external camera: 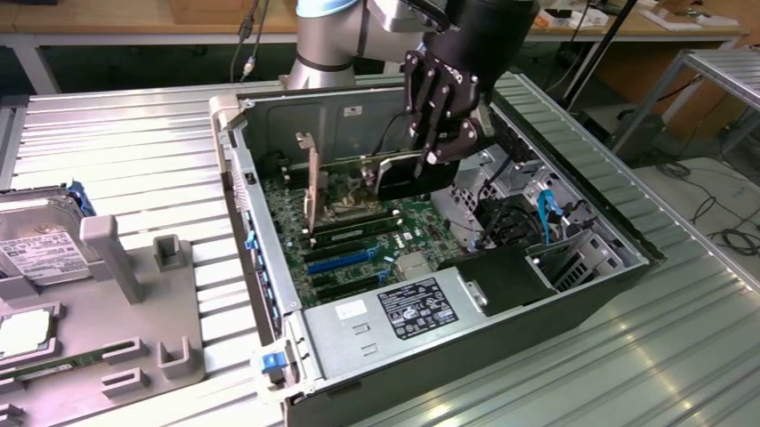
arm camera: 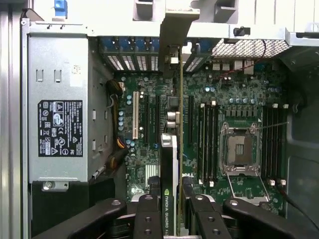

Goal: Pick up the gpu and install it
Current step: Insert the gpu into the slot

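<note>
One ribbed silver metal surface (external camera: 142,151) carries an open grey desktop computer case (external camera: 311,111). Over its green motherboard (external camera: 410,222) hangs the black multi-link end effector (external camera: 433,162), partly closed and clamped on the thin dark rectangular gpu card (arm camera: 168,169), held on edge between its fingers above the expansion slots.

The dark gpu (arm camera: 169,169) stands on edge over the motherboard (arm camera: 239,199), apparently unseated.

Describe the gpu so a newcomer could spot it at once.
Look inside the open computer case on the metal table. The gpu hangs over the motherboard, clamped in the gripper. Unlike the green memory sticks seated below, it is a dark flat card.
</note>
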`<action>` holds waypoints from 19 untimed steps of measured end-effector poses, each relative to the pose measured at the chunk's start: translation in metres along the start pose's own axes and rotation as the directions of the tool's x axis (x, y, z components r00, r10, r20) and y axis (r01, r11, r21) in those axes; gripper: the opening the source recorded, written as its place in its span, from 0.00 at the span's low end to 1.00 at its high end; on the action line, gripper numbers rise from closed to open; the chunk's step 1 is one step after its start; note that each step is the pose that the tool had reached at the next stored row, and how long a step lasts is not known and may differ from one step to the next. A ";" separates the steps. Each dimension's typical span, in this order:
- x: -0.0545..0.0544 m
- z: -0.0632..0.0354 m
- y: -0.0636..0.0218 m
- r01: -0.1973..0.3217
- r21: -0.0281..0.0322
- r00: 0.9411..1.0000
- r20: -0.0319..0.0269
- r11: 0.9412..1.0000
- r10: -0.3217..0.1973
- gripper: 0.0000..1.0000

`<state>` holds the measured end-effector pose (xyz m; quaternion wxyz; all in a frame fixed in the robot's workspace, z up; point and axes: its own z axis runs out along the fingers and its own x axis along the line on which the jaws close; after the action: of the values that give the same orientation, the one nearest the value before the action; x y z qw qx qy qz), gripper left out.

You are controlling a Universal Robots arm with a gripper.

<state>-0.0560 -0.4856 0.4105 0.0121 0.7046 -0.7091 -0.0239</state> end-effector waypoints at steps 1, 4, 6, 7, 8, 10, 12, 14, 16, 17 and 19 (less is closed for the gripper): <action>0.000 0.0003 0.0000 -0.023 0.000 1.000 0.001 1.000 0.023 0.27; 0.000 0.0008 -0.0001 -0.075 0.001 0.997 0.004 0.997 0.075 0.27; 0.000 0.0009 -0.0001 -0.075 0.001 0.997 0.004 0.997 0.075 0.27; 0.000 0.0008 -0.0001 -0.075 0.001 0.997 0.004 0.997 0.075 0.27; 0.000 0.0010 -0.0001 -0.075 0.001 0.997 0.004 0.997 0.075 0.27; 0.000 0.0021 -0.0001 -0.075 0.001 0.997 0.004 0.997 0.075 0.27; 0.000 0.0035 -0.0002 -0.075 0.001 0.997 0.004 0.997 0.075 0.27; 0.000 0.0063 0.0000 -0.074 0.002 0.997 0.004 0.997 0.074 0.27; -0.001 0.0079 0.0001 -0.072 0.002 0.997 0.004 0.997 0.072 0.27; -0.001 0.0085 0.0002 -0.071 0.002 0.997 0.004 0.997 0.071 0.27; -0.001 0.0098 0.0002 -0.065 0.002 0.998 0.003 0.998 0.065 0.27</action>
<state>-0.0568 -0.4840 0.4007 0.0107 0.6812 -0.7316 -0.0238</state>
